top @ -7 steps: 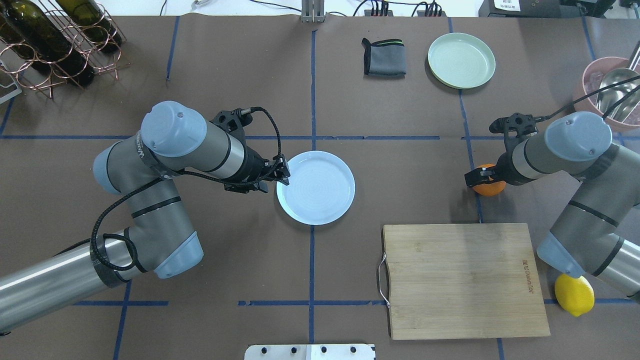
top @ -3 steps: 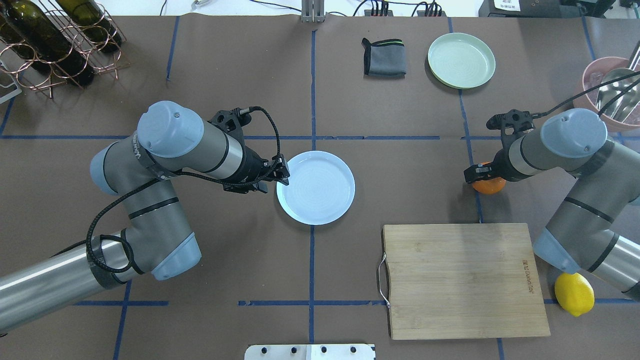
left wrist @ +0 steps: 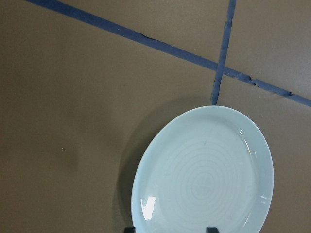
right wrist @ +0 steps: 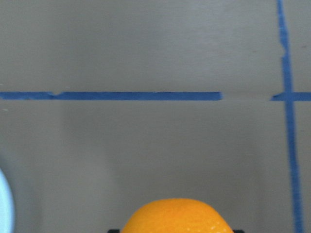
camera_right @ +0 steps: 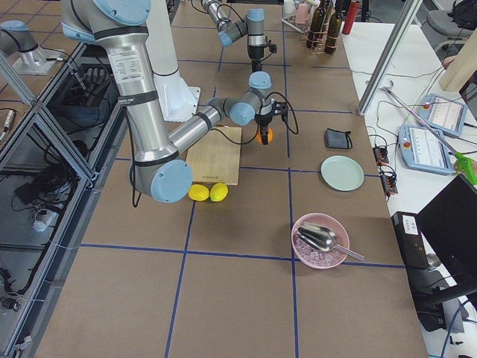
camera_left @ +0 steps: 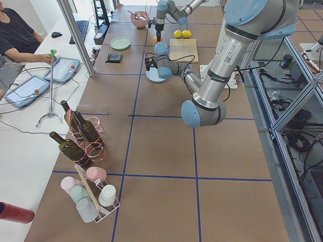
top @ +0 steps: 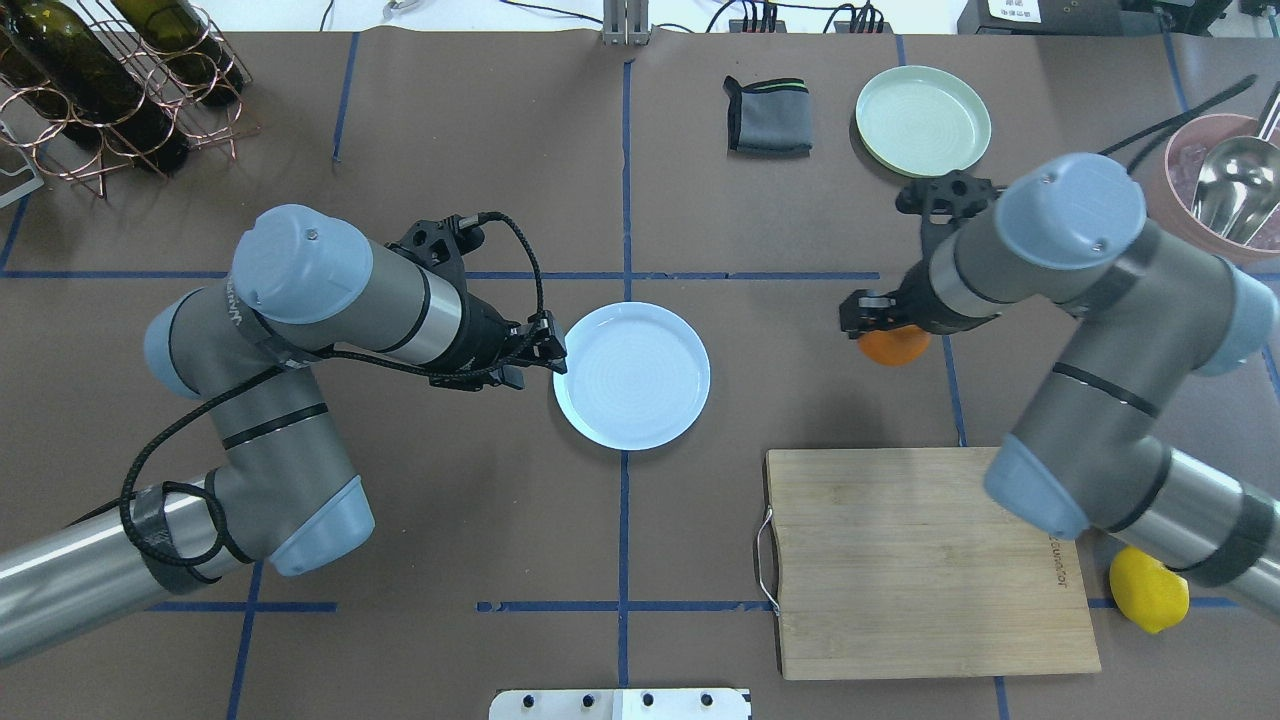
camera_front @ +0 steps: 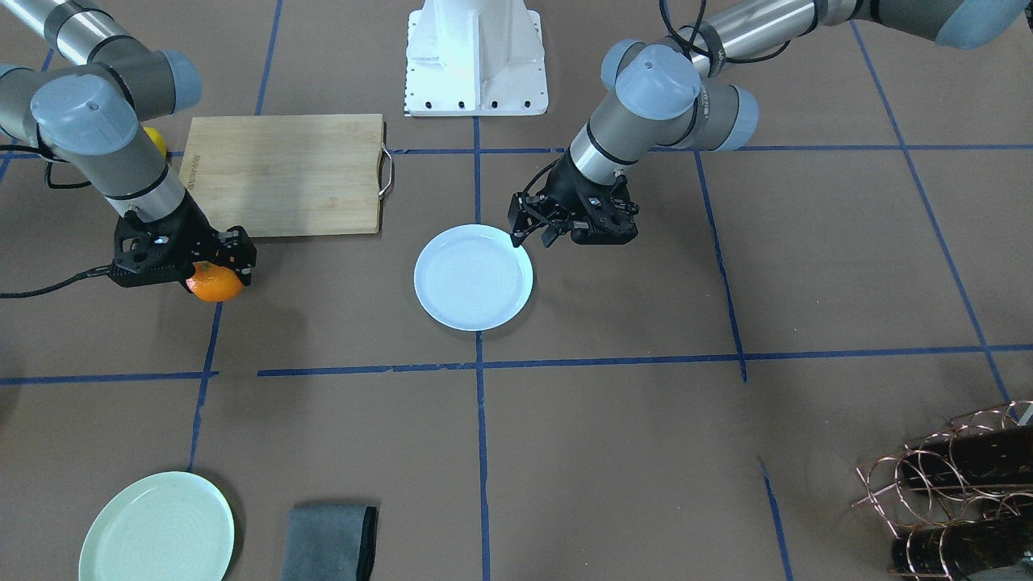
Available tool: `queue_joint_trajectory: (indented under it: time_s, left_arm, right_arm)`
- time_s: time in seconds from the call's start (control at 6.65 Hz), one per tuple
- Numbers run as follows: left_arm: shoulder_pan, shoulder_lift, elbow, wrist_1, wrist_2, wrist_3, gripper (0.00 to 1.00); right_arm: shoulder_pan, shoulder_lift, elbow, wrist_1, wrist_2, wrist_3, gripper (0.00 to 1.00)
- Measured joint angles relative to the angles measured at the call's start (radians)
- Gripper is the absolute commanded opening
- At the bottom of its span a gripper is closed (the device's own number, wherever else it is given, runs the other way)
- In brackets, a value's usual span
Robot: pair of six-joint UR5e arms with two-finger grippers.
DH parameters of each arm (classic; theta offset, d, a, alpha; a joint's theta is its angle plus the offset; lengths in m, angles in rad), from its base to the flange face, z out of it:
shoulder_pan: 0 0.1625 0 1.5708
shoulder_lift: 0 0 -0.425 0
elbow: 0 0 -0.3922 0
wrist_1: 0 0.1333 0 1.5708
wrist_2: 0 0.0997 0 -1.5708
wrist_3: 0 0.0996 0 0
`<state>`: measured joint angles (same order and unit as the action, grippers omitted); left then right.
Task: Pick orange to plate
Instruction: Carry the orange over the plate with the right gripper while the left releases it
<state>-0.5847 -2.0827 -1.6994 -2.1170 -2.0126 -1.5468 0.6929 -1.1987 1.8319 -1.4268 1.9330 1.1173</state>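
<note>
The orange (top: 897, 346) sits between the fingers of my right gripper (top: 888, 332), which is shut on it. It is right of the white plate (top: 680, 395), roughly a plate's width away. The wrist view shows the orange (right wrist: 175, 216) from above, with the plate's rim at that view's left edge. From the front, the orange (camera_front: 215, 286) hangs under the right gripper (camera_front: 211, 270). My left gripper (top: 545, 358) stands open at the white plate's left rim, its two fingertips apart over the plate (left wrist: 204, 179) with nothing between them.
A bamboo cutting board (top: 930, 560) lies near and right of the white plate, with a yellow lemon (top: 1148, 590) beyond its right corner. At the back are a mint-green plate (top: 922, 120), a grey cloth (top: 768, 115), a pink bowl (top: 1180, 160) with a scoop, and a wine rack (top: 110, 80).
My right gripper has carried the orange leftward and slightly back, toward the white plate, its arm swinging in over the cutting board. The left arm has drawn back a little to the left.
</note>
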Motion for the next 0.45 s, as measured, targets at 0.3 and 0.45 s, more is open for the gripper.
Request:
queue_joint_trajectory:
  time_s: [0.3,0.45]
  left_arm:
    - [-0.049,0.077,-0.077,0.001,-0.007,0.009,0.91]
    - [-0.077,0.124,-0.112,0.002,-0.010,0.012,1.00]
  right_arm:
    - [-0.106,0.274,-0.167,-0.050,-0.094,0.253,0.00]
    - [-0.136,0.353,-0.265,0.007,-0.128,0.320,0.00]
